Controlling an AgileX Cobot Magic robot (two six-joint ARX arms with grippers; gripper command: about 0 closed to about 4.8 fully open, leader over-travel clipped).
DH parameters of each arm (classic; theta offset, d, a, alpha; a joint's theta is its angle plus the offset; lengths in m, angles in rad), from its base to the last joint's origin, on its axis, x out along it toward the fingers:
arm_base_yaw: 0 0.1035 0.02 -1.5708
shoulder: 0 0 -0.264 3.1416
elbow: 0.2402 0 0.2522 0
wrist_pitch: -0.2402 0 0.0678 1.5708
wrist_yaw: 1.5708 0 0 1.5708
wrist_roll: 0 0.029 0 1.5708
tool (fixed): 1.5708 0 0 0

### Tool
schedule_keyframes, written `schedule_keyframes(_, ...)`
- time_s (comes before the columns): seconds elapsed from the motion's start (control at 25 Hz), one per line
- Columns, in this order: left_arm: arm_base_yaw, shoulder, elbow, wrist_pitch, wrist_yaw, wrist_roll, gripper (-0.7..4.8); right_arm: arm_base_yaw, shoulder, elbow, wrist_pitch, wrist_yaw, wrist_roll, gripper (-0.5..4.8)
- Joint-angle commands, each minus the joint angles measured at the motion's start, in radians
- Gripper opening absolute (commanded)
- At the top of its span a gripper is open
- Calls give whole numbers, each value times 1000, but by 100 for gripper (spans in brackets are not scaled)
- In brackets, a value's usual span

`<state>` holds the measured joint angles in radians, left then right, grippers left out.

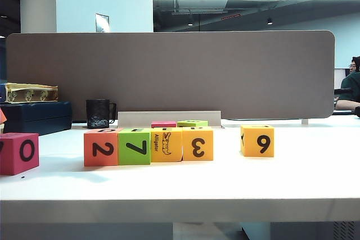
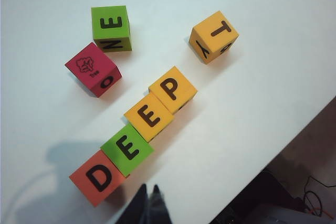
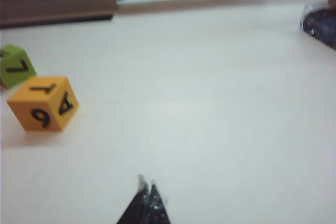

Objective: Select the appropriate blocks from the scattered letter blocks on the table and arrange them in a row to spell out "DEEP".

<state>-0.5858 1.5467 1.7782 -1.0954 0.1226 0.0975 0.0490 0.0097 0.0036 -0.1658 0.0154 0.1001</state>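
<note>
The four chosen cubes stand touching in a row near the front middle of the counter (image 1: 292, 186): orange cube (image 1: 101, 147), green cube (image 1: 134, 146), alligator cube (image 1: 166, 144) and the cube with a 3 (image 1: 198, 143). From above their tops read D (image 2: 97, 177), E (image 2: 127, 148), E (image 2: 149, 116), P (image 2: 172, 88), so the word looks complete.

The left pincer (image 2: 148, 190) hangs above the D end of the row, its tips together and holding nothing. The right pincer (image 3: 146, 186) is low over bare counter, well apart from the row, tips likewise pressed together and empty.

What seems left is only to clear off. That is best done by lifting each arm straight away from the cubes, since light foam would shift at a brush and break the line.

The exterior view shows only front faces, 2, 7, alligator, 3, and never the spelled letters; the left wrist view alone confirms them. It also shows the spare green cube (image 2: 111, 28) and the magenta tree cube (image 2: 93, 69) behind the row, barely visible from the front. The 9 cube (image 1: 257, 141) stands apart to the right; the right wrist view shows its T and A faces. The magenta 0 cube (image 1: 18, 153) appears in the exterior view only.
</note>
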Motion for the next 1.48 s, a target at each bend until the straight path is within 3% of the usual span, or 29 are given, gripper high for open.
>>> schedule_keyframes(0.04,-1,-3,3,13,2,0,-5,-1,-13,-3,-18,39,-3,-1)
schedule_keyframes(0.92,-1,-3,3,17,0,0,-5,2,-11,-3,-16,31,-3,-1)
schedule_keyframes(1.0,-1,-3,3,49,-1,0,-5,2,-11,-3,-16,31,-3,-1)
schedule_keyframes(1.2,6,-15,3,115,-37,108,-5,3,-11,-3,-16,31,-3,-1)
schedule_keyframes(1.28,39,-39,1,169,-87,113,-5,2,-11,-3,-16,31,-3,-1)
schedule_keyframes(1.48,135,-156,-128,299,-89,103,-5,3,-11,-3,-16,31,-3,-1)
